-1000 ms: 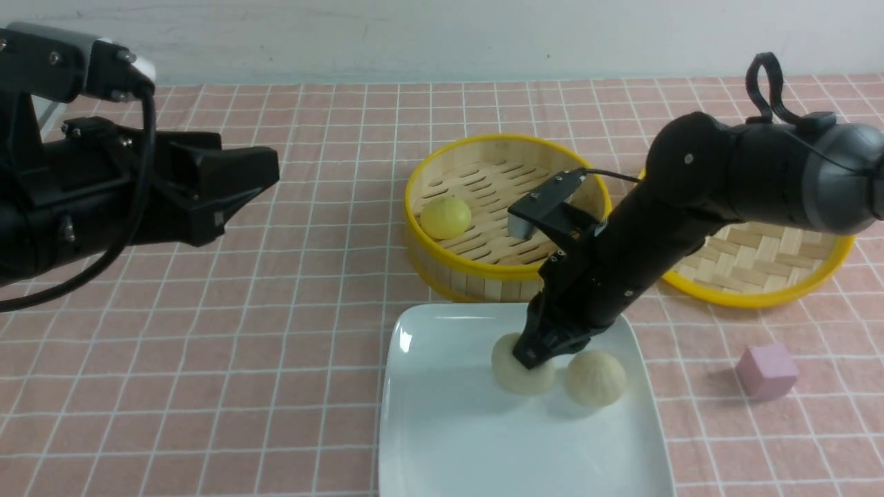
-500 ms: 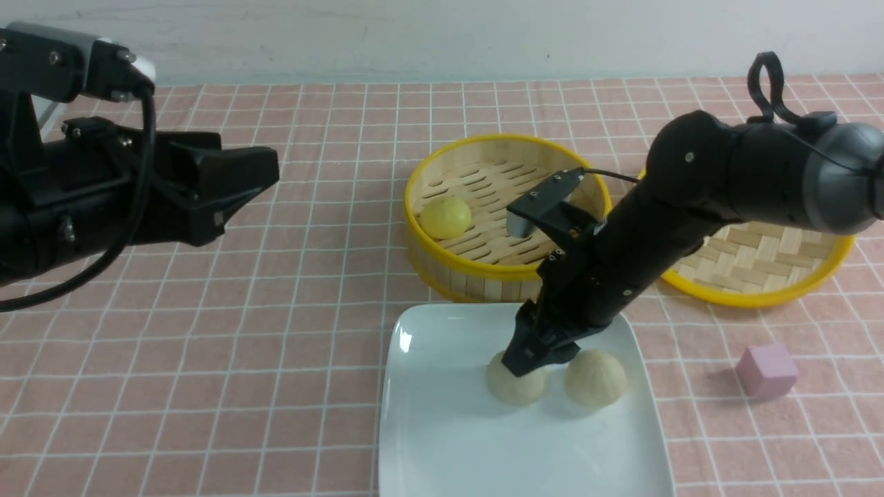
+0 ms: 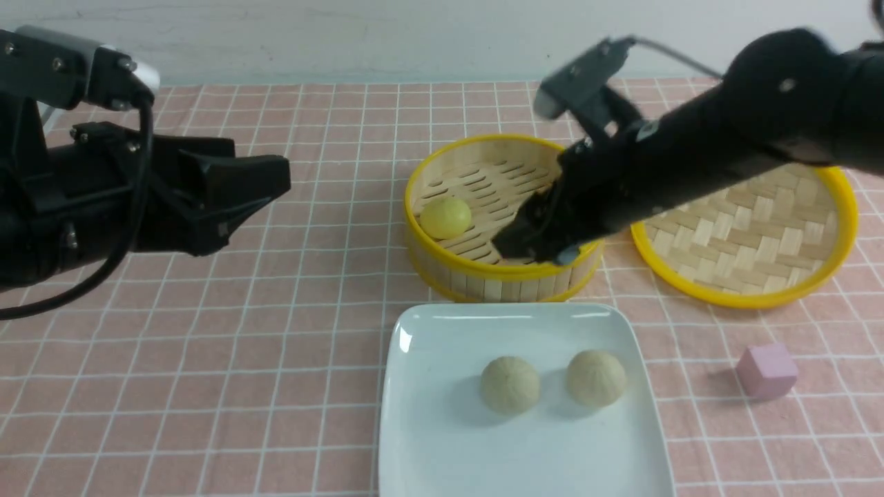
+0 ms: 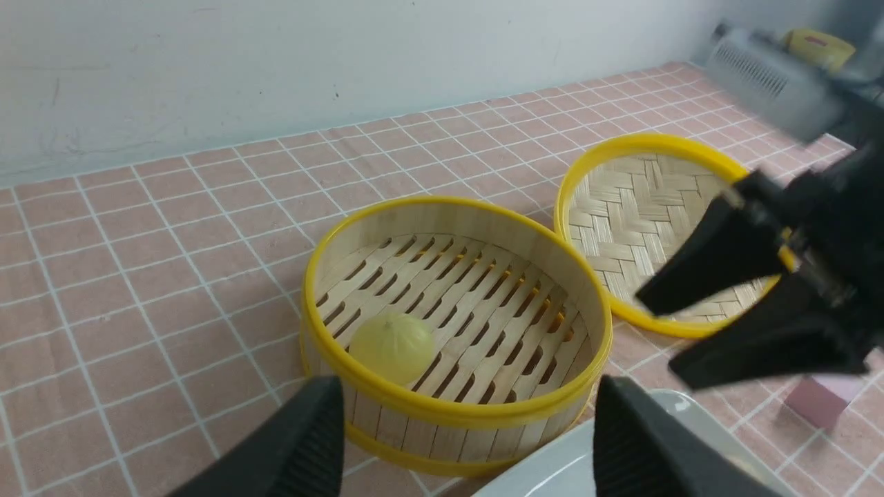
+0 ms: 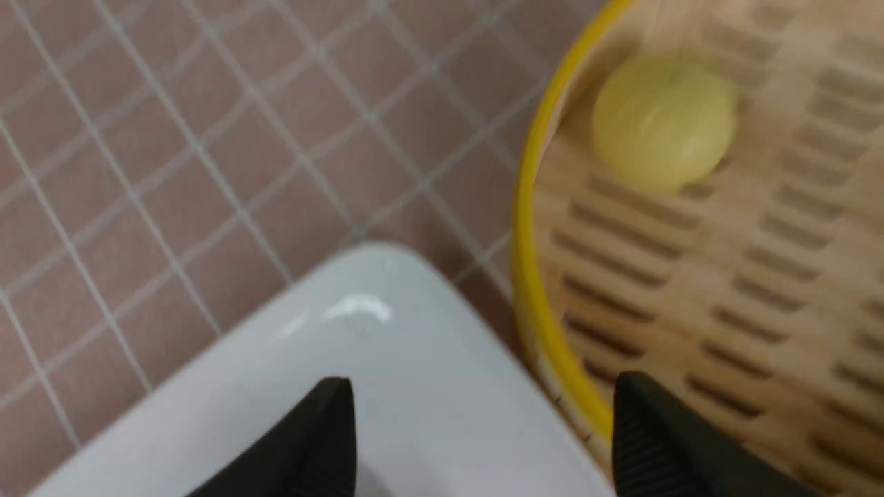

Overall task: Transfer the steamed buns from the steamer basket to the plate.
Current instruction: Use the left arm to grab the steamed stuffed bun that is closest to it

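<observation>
One round yellow bun (image 3: pixel 445 217) lies in the yellow-rimmed bamboo steamer basket (image 3: pixel 483 277), near my right gripper (image 3: pixel 532 252), on its left; jaws spread, empty

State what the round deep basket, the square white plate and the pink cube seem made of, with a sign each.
Round deep yellow-rimmed basket: likely bamboo, matte; pale slatted strips. Square white plate: probably glazed ceramic; glossy highlights. Pink cube: unclear, perhaps foam or plastic; matte faces.
</observation>
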